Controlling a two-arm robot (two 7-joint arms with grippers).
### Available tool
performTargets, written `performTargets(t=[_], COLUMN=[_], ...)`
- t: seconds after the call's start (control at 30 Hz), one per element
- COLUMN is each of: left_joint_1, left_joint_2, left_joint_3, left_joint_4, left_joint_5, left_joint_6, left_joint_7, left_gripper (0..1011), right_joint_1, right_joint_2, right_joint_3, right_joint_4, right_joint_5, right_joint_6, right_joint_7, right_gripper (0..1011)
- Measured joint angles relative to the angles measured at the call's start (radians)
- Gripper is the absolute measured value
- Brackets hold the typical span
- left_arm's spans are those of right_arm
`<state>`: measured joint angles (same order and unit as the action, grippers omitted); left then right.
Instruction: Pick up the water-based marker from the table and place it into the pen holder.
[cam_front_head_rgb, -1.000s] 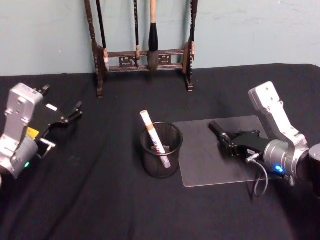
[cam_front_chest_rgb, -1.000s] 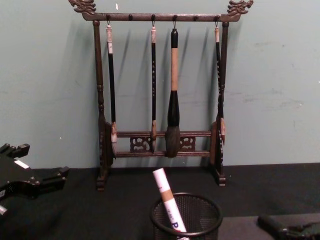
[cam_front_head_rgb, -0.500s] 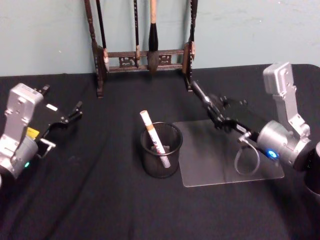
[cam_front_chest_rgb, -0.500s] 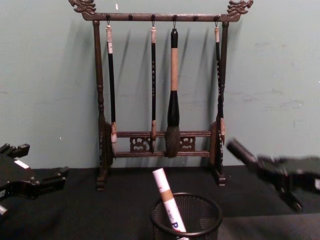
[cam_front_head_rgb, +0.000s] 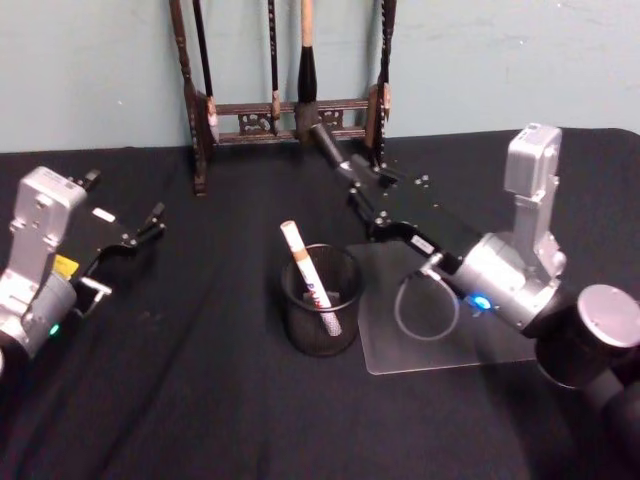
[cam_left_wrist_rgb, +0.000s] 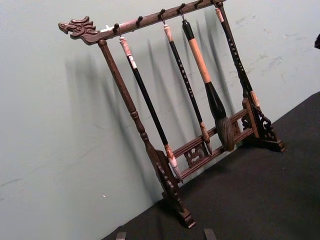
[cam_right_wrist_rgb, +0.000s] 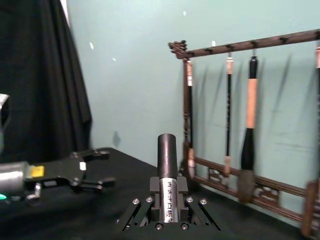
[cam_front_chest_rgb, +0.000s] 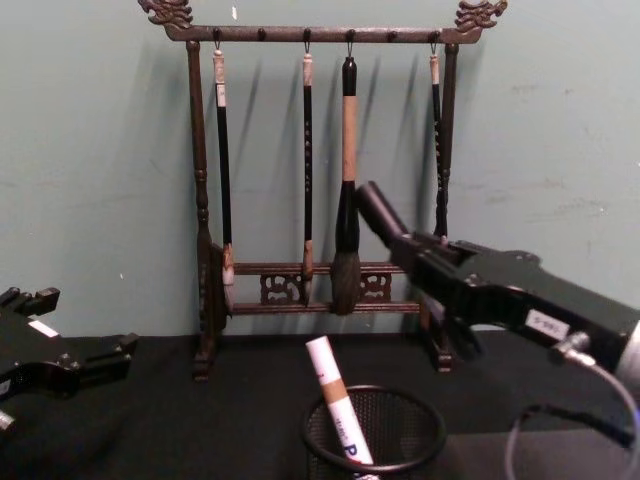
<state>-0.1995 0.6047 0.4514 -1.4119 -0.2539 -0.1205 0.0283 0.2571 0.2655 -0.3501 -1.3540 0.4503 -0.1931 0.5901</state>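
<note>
Water-based marker (cam_right_wrist_rgb: 167, 155): dark-capped. I find it clamped between the jaws of the right gripper (cam_right_wrist_rgb: 167, 197) and held in the air above and beyond the pen holder (cam_front_head_rgb: 345, 322), cap slanting up toward the brush rack (cam_front_chest_rgb: 200, 200). The black-clothed table (cam_front_head_rgb: 200, 400) carries that rack at the back wall, with a clear mat (cam_front_head_rgb: 440, 355) just right of the holder. Left gripper (cam_front_head_rgb: 128, 195) hovers at the far left, jaws apart. I note a white marker (cam_front_head_rgb: 305, 268) leaning inside the holder
</note>
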Motion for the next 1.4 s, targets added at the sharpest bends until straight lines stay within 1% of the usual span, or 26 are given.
performTargets(t=[0.13, 0.2, 0.23, 0.5, 0.7, 1.0, 1.27, 1.4], left_joint_1=[0.0, 0.0, 0.0, 0.0, 0.0, 0.0, 0.0, 0.0], left_joint_2=[0.0, 0.0, 0.0, 0.0, 0.0, 0.0, 0.0, 0.0], left_joint_3=[0.0, 0.0, 0.0, 0.0, 0.0, 0.0, 0.0, 0.0], left_joint_4=[0.0, 0.0, 0.0, 0.0, 0.0, 0.0, 0.0, 0.0], left_joint_5=[0.0, 0.0, 0.0, 0.0, 0.0, 0.0, 0.0, 0.0], left_joint_6=[0.0, 0.0, 0.0, 0.0, 0.0, 0.0, 0.0, 0.0], left_joint_7=[0.0, 0.0, 0.0, 0.0, 0.0, 0.0, 0.0, 0.0], left_gripper=[1001, 1001, 1001, 1001, 1001, 1001, 1001, 1001], right_joint_1=[0.015, 0.017, 0.022, 0.038, 0.046, 0.048, 0.046, 0.045], right_joint_2=[-0.023, -0.025, -0.033, -0.046, -0.046, -0.037, -0.028, -0.028], right_joint_3=[-0.025, -0.028, -0.039, -0.073, -0.093, -0.111, -0.123, -0.124], right_joint_4=[0.035, 0.039, 0.053, 0.094, 0.113, 0.127, 0.129, 0.129], right_joint_5=[0.033, 0.038, 0.051, 0.072, 0.082, 0.091, 0.087, 0.087], right_joint_6=[-0.011, -0.012, -0.012, -0.008, 0.0, 0.005, 0.008, 0.008], right_joint_7=[0.029, 0.032, 0.042, 0.052, 0.047, 0.034, 0.025, 0.025], right_gripper=[198, 198, 198, 198, 198, 197, 197, 198])
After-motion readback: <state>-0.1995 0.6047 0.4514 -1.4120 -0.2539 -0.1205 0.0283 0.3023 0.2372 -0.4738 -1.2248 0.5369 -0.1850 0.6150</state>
